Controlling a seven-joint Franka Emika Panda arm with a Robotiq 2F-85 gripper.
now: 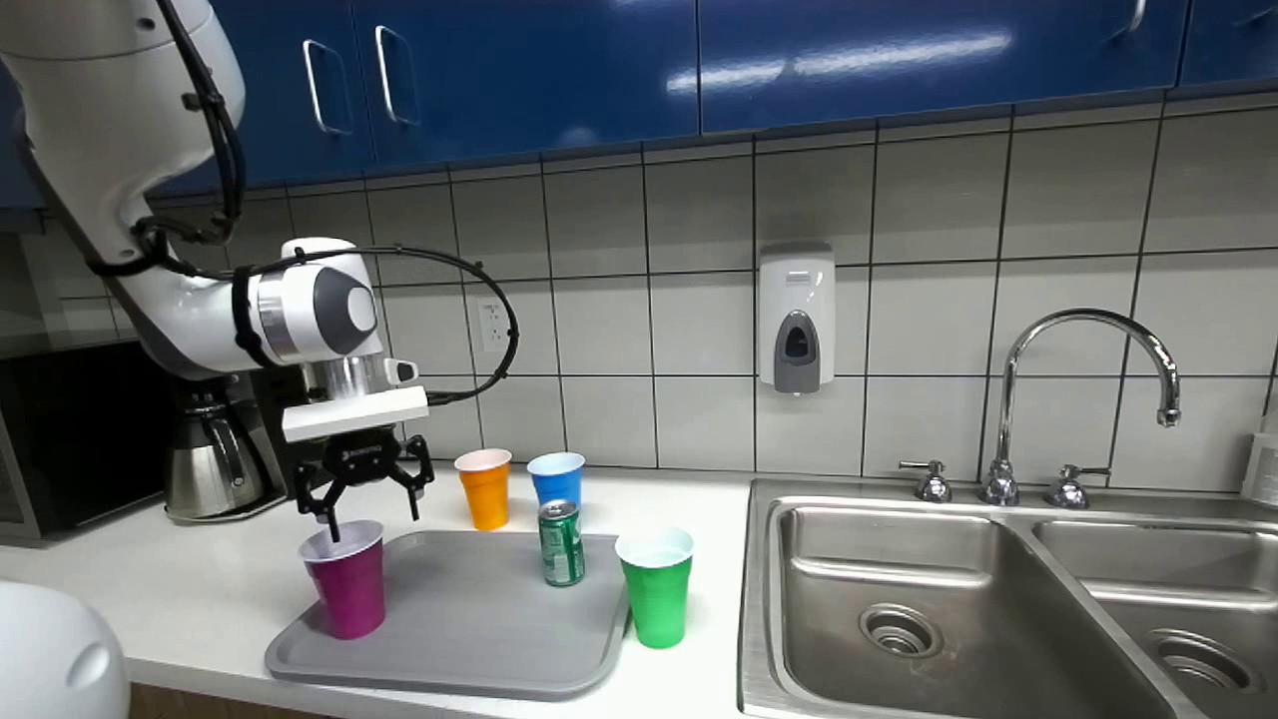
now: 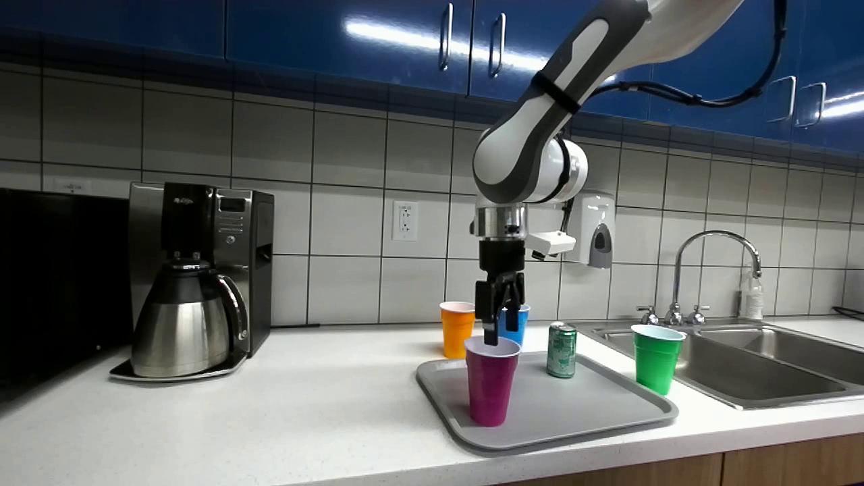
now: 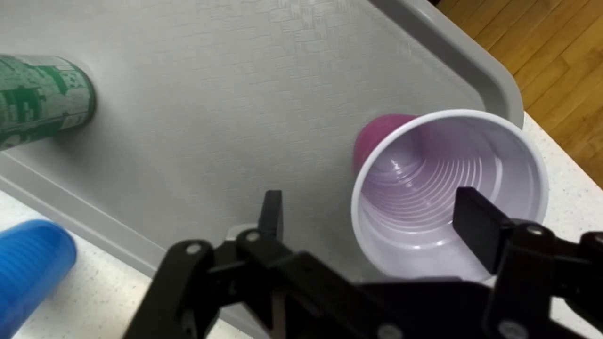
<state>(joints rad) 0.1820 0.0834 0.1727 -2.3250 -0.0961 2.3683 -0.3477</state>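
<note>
Pincer (image 1: 374, 527) black. Under it: cup (image 1: 349, 597) magenta, lilac inside; tray (image 1: 469, 619) grey, woven pattern. Farther from it: can (image 1: 561, 546) green-silver.

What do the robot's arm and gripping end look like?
The arm is white and rounded, with dark grey panels, black straps and a looping black cable. A silvery collar joins it to the black gripper, which has two angular, jointed fingers.

1 purple cup (image 1: 347, 591) | 1 orange cup (image 1: 485, 494) | 1 blue cup (image 1: 556, 481) | 1 green cup (image 1: 658, 594), cups 4 in all | 1 can (image 1: 561, 544) | 1 tray (image 1: 469, 619) | 1 coffee maker (image 2: 233, 253) | 1 carafe (image 2: 181, 331) | 1 soap dispenser (image 1: 797, 310) | 1 faucet (image 1: 1078, 315) | 2 tap handles (image 1: 934, 486) | 2 basins (image 1: 839, 559) | 2 drains (image 1: 901, 630) | 1 bottle (image 2: 751, 297) | 1 robot arm (image 2: 530, 145)
</note>
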